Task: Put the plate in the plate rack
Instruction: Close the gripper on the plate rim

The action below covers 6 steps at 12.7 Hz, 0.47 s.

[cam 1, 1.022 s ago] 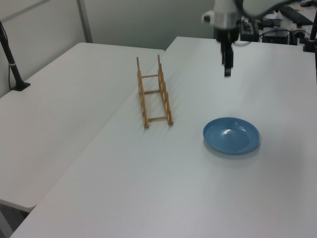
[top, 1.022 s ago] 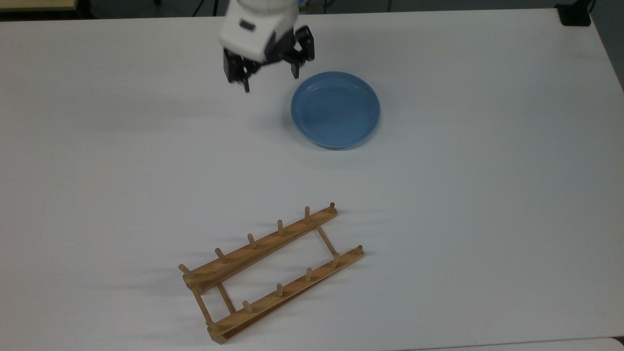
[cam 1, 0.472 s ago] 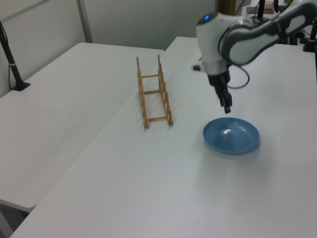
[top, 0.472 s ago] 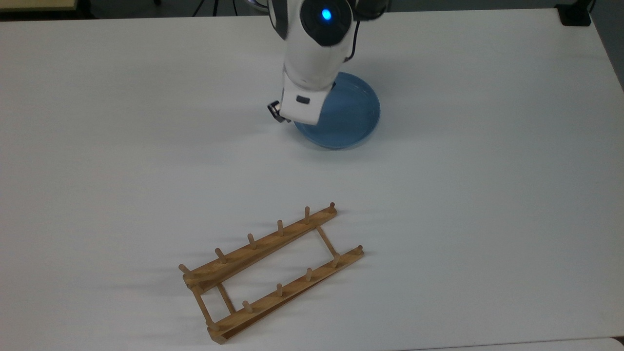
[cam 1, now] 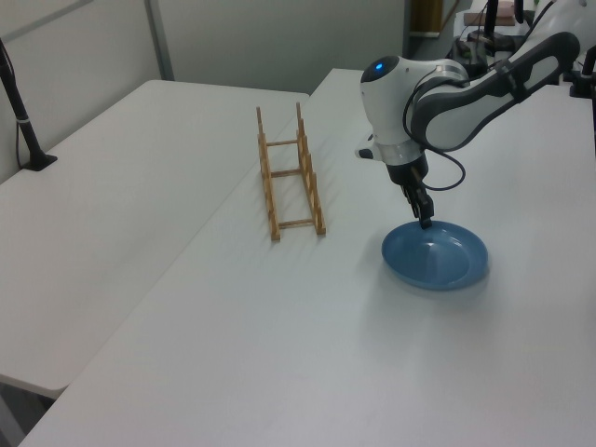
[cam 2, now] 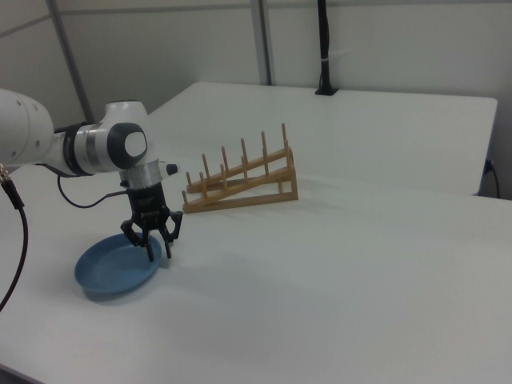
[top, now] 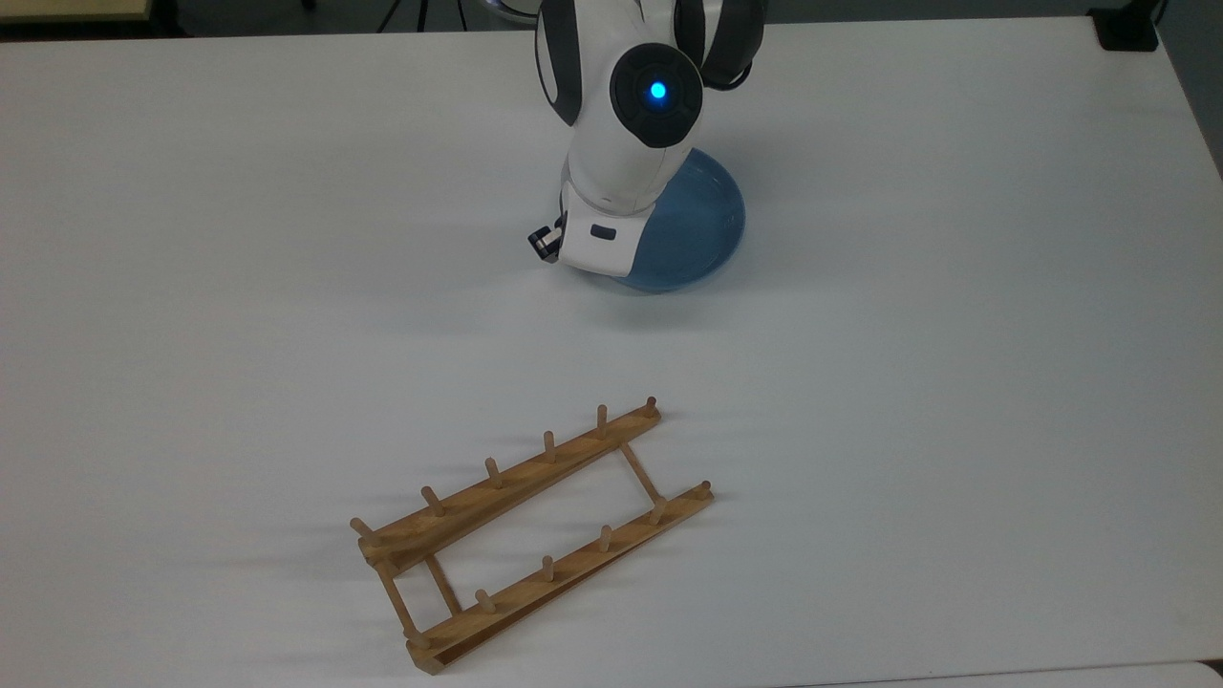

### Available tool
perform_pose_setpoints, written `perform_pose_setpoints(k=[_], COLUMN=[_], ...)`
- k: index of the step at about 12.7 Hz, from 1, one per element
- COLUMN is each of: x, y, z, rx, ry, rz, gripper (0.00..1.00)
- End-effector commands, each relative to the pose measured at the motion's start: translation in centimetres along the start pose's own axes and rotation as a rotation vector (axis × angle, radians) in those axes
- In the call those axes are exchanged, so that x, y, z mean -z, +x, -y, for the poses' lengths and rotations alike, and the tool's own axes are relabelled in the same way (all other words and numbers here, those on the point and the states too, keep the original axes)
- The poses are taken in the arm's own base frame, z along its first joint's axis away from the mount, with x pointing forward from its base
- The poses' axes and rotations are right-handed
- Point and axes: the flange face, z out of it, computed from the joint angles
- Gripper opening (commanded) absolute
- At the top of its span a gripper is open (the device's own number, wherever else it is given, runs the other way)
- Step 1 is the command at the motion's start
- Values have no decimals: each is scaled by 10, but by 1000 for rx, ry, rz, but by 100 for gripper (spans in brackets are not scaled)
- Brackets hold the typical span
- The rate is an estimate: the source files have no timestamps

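The light-blue plate (top: pixel 705 225) (cam 1: pixel 438 259) (cam 2: pixel 110 272) lies flat on the white table, and in the top view the arm's white wrist covers its left part. My gripper (cam 1: pixel 426 220) (cam 2: pixel 151 245) points straight down at the plate's rim, on the left side in the top view, and it is open with nothing held. Its fingertips hang right at the rim; contact cannot be made out. The wooden plate rack (top: pixel 521 481) (cam 1: pixel 268 177) (cam 2: pixel 240 189) lies apart from the plate, low in the top view.
A black post (cam 2: pixel 324 48) stands on the far table in the right view, and a black stand (cam 1: pixel 23 121) at the left view's left. A dark object (top: pixel 1127 29) sits at the table's corner, top right in the top view.
The arm swung from beside the plate to over it and came down. The open gripper now hangs at the plate's rim. Plate and rack have not moved.
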Motion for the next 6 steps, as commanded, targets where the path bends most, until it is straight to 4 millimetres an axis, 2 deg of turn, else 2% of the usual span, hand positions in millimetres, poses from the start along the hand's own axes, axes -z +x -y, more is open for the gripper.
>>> perform_pose_setpoints(k=[1,5,6], x=[-4,3,5], y=[6,6,6], z=[3,6,5], rx=[26,-9,-41], ry=[-27,-23,-21], rz=[-8,-9,-8], gripper=[28,0,0])
